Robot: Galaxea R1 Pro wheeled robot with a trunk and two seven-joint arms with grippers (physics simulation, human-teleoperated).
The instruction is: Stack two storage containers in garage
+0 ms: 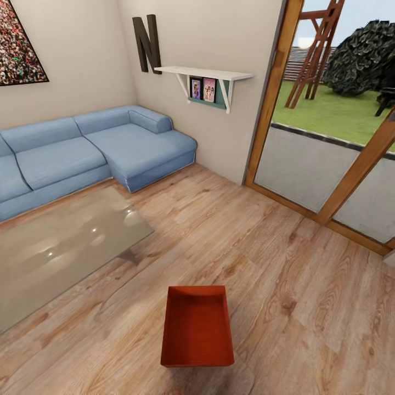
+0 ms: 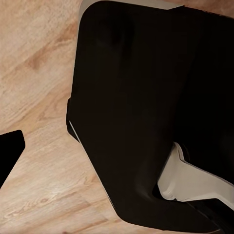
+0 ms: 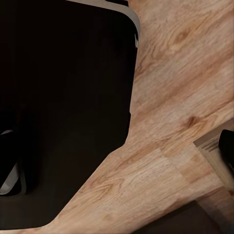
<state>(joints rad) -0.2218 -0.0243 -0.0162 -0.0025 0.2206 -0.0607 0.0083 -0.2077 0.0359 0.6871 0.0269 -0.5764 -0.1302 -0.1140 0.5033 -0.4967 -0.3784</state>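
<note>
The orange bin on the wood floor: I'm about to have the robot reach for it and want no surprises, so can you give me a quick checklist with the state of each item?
1. Bin in sight: ok. One orange bin sits on the wood floor, low in the head view.
2. Bin upright and empty: ok. Its open top faces up and nothing lies inside.
3. Room around the bin: ok. The glass coffee table stands apart from it, the sofa farther back.
4. Second bin located: cannot tell from these pictures.
5. Grippers open: cannot tell. The wrist views show dark robot body and floor, with only part of one finger each.
6. Arms ready over the bin: not yet.
</note>
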